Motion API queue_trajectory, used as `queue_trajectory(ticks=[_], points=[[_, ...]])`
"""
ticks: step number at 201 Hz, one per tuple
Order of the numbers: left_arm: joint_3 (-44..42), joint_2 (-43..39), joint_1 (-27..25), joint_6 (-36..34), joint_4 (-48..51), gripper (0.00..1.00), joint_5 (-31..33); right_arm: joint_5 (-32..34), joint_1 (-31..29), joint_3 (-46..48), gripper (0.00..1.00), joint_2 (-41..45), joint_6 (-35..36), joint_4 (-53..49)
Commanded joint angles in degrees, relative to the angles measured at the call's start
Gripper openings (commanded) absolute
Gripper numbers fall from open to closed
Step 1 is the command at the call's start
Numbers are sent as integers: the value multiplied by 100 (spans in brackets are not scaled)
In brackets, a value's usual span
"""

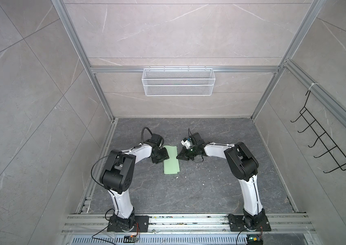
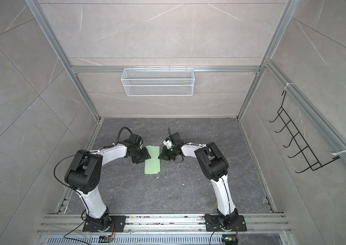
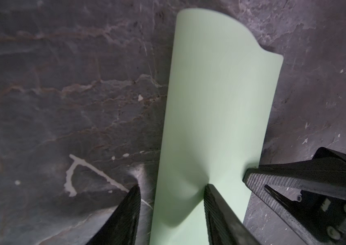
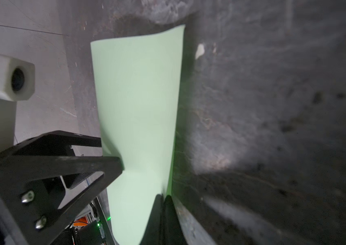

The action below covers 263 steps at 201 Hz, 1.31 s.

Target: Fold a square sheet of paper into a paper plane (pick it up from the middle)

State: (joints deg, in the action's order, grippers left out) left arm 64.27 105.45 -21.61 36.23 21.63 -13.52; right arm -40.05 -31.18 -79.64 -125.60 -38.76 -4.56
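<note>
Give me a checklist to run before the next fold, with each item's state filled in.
1. The square sheet of paper is folded into a strip on the table: ok.
2. Its layers line up at one end: not ok, a corner sticks out.
3. The left hand is open, straddling the sheet's edge: ok.
4. The right hand is shut at the sheet's opposite edge: ok.
5. The right hand pinches paper: cannot tell.

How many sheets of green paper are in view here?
1. The square sheet of paper, doubled over into a strip, lies between the left end effector and the right end effector. Nothing seems hidden.
</note>
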Motion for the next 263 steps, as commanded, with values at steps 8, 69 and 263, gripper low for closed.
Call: queue_trajectory(ticks=[8,69,263], points=[[171,170,-11,-166,362,44,121,85,-37,-188,0,-179,26,-167],[239,222,-19,-187,430,31,42,-63,-48,-244,2,-285,-67,-151],[209,351,-15,28,714,15,601,464,9,453,30,460,-482,953]])
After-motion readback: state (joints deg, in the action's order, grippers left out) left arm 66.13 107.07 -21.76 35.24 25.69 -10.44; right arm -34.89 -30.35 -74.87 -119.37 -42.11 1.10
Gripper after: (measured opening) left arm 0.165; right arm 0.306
